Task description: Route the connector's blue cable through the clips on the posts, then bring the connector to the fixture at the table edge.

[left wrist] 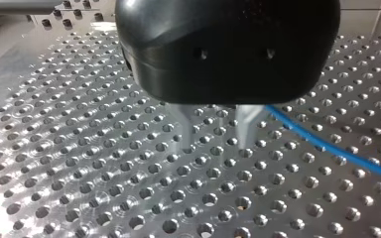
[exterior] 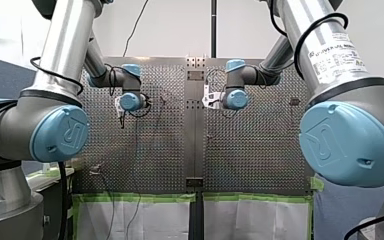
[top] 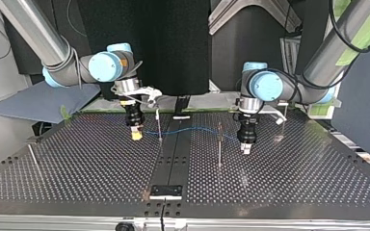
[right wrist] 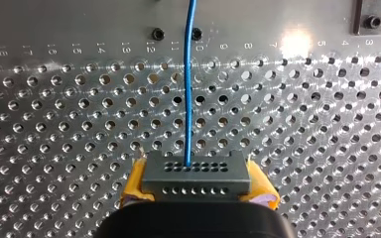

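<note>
My right gripper point(right wrist: 197, 187) is shut on the dark grey connector point(right wrist: 196, 173), with yellow pads point(right wrist: 134, 186) on both sides of it. The blue cable point(right wrist: 188, 79) leaves the connector and runs straight ahead over the plate. In the top view the blue cable point(top: 192, 128) stretches from my right gripper point(top: 136, 135) past a thin post point(top: 159, 126) to a second post point(top: 219, 147), ending near my left gripper point(top: 246, 147). In the left wrist view my left gripper point(left wrist: 216, 144) is open just above the plate, its metal fingers point(left wrist: 245, 130) holding nothing. The blue cable point(left wrist: 327, 148) lies just beside them.
A black fixture point(top: 166, 191) sits at the table's near edge in the top view, and another black block point(top: 181, 117) lies at the far edge. Thin posts also stand at the far left point(top: 33, 155) and the right point(top: 280, 127). The perforated plate point(top: 77, 163) has green tape along its far edge.
</note>
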Motion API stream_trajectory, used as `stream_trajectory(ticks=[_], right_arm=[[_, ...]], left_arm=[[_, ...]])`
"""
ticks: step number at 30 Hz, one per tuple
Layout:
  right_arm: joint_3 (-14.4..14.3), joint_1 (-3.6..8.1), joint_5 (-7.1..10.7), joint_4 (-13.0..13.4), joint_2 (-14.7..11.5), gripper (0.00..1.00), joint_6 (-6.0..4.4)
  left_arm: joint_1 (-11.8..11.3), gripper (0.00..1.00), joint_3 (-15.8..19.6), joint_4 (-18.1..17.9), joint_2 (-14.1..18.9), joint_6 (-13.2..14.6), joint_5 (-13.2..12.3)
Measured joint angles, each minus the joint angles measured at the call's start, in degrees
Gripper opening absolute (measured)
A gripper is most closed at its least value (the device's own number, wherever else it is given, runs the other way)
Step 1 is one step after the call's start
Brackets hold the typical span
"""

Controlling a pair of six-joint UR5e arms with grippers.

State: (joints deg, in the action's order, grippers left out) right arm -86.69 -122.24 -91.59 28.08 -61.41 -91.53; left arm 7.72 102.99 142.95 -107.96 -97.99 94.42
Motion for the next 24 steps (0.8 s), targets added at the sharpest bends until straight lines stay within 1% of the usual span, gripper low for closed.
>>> stream_trajectory(ticks=[1,2,3,5,11,13,18,24], right_arm=[[0.0,-0.02,0.02,-0.05,0.0,0.0,0.01],[-0.01,-0.05,0.04,-0.1,0.0,0.0,0.01],[-0.01,-0.09,0.05,-0.16,0.0,0.0,0.01],[0.0,-0.12,0.05,-0.28,0.0,0.0,0.02],[-0.01,-0.28,0.08,-0.68,0.0,0.0,0.02],[-0.01,-0.3,0.08,-0.89,0.0,0.0,0.02],[-0.02,-0.35,0.06,-1.11,0.01,0.0,-0.05],[-0.02,-0.39,0.03,-1.43,0.01,0.0,-0.15]], left_arm=[[-0.05,0.67,0.0,0.14,0.0,-0.05,-0.04],[-0.11,0.77,0.0,0.25,0.0,-0.14,-0.08],[-0.2,0.77,0.0,0.39,0.0,-0.33,-0.11],[-0.36,0.99,0.0,0.69,0.02,-0.6,-0.15],[-0.86,0.99,0.0,2.62,0.05,-0.69,-0.14],[-0.99,0.99,0.0,3.32,0.08,-0.94,-0.49],[-1.03,0.99,0.18,4.68,0.16,-1.99,-2.71],[-1.01,0.99,1.3,4.6,0.6,-3.9,-5.32]])
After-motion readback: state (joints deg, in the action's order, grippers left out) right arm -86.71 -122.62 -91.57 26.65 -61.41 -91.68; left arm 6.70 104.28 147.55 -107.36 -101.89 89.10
